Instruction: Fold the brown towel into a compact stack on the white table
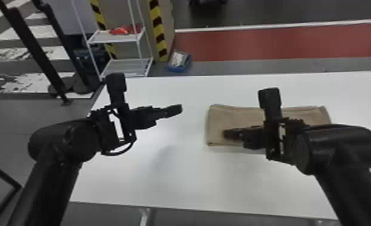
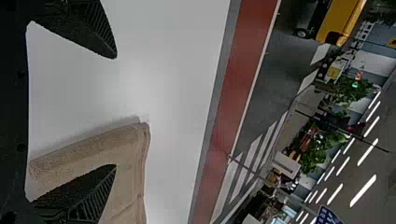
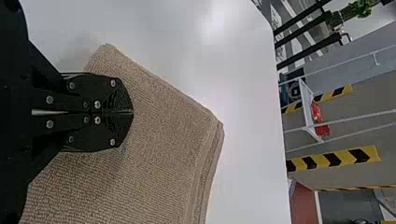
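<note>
The brown towel [image 1: 224, 120] lies folded into a long layered rectangle on the right half of the white table [image 1: 176, 180]. My right gripper [image 1: 228, 134] is over its left part; in the right wrist view the right gripper [image 3: 132, 112] has its fingertips pressed together above the towel [image 3: 163, 154], with no cloth visible between them. My left gripper [image 1: 180, 109] stands over bare table, left of the towel. In the left wrist view the left gripper [image 2: 116, 112] has its fingers wide apart, and the towel [image 2: 135, 163] appears beyond one of them.
A white wire shelf [image 1: 119, 37] with a red item stands behind the table's far left corner. Near it on the floor is a blue bin [image 1: 179, 61]. Striped yellow and black posts [image 1: 158, 30] rise beyond the table's far edge.
</note>
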`<state>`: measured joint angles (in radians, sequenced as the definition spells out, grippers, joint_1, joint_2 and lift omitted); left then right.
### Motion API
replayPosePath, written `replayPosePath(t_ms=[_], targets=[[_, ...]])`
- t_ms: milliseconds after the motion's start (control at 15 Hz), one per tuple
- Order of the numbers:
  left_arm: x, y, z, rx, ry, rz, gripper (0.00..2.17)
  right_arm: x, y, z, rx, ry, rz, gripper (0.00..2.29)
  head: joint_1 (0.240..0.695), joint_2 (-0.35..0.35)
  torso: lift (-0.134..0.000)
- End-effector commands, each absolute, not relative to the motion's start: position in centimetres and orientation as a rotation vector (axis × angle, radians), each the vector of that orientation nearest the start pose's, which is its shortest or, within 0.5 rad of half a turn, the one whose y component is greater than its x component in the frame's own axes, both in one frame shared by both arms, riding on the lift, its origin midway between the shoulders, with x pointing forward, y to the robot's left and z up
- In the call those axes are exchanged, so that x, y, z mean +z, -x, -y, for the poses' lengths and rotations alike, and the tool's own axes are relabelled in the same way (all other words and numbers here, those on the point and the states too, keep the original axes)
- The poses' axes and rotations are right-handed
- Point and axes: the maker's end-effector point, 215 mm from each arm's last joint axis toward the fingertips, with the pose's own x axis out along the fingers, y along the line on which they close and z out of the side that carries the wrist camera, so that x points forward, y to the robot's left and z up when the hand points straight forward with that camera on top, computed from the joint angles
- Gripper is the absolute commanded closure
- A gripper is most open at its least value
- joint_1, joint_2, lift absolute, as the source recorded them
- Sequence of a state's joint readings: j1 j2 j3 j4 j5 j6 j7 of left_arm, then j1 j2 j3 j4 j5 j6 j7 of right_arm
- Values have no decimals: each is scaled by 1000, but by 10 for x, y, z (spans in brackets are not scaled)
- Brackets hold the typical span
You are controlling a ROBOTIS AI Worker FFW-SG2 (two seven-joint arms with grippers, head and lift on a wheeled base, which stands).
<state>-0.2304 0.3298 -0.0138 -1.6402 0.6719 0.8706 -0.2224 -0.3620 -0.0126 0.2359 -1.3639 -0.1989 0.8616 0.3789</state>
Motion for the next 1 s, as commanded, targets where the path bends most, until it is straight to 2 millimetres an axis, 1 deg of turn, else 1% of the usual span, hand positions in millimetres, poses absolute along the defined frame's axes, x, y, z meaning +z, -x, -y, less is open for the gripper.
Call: replayPosePath(t_ms=[0, 67, 133, 200, 267, 333, 467, 533, 600, 667, 733, 800, 867, 933], targets=[[-368, -594, -199, -438, 335, -549, 43, -450, -576, 21, 631, -161, -702, 2125, 695, 165, -120], [-367, -592, -199, -438, 333, -545, 43, -441, -579, 27, 625, -163, -676, 2125, 695, 168, -120], [-366, -591, -200, -438, 332, -543, 43, -430, -584, 43, 613, -176, -647, 2125, 695, 168, -120], [-368, -589, -200, -438, 332, -546, 43, -419, -592, 67, 591, -199, -611, 2125, 695, 163, -120], [-370, -588, -200, -437, 333, -549, 43, -414, -594, 92, 567, -222, -597, 2125, 695, 155, -120], [-373, -586, -200, -436, 334, -553, 43, -414, -595, 117, 541, -230, -593, 2125, 695, 142, -120], [-376, -585, -194, -440, 327, -558, 43, -421, -591, 171, 476, -257, -602, 2118, 695, 104, -120], [-379, -585, -189, -442, 316, -562, 43, -421, -591, 192, 446, -282, -597, 1983, 695, 85, -120], [-379, -585, -183, -447, 304, -557, 43, -422, -589, 213, 418, -301, -590, 1835, 695, 40, -120], [-378, -587, -178, -448, 296, -550, 43, -419, -589, 231, 397, -305, -580, 1703, 695, 16, -120], [-375, -590, -174, -452, 295, -544, 43, -419, -588, 252, 369, -305, -571, 1460, 695, -3, -120], [-373, -590, -170, -459, 295, -542, 43, -412, -591, 275, 337, -305, -551, 1190, 695, -25, -120], [-374, -589, -169, -463, 295, -543, 43, -404, -594, 290, 320, -313, -530, 795, 695, -43, -120], [-375, -588, -164, -470, 288, -546, 43, -395, -598, 317, 283, -321, -497, 275, 695, -80, -120]])
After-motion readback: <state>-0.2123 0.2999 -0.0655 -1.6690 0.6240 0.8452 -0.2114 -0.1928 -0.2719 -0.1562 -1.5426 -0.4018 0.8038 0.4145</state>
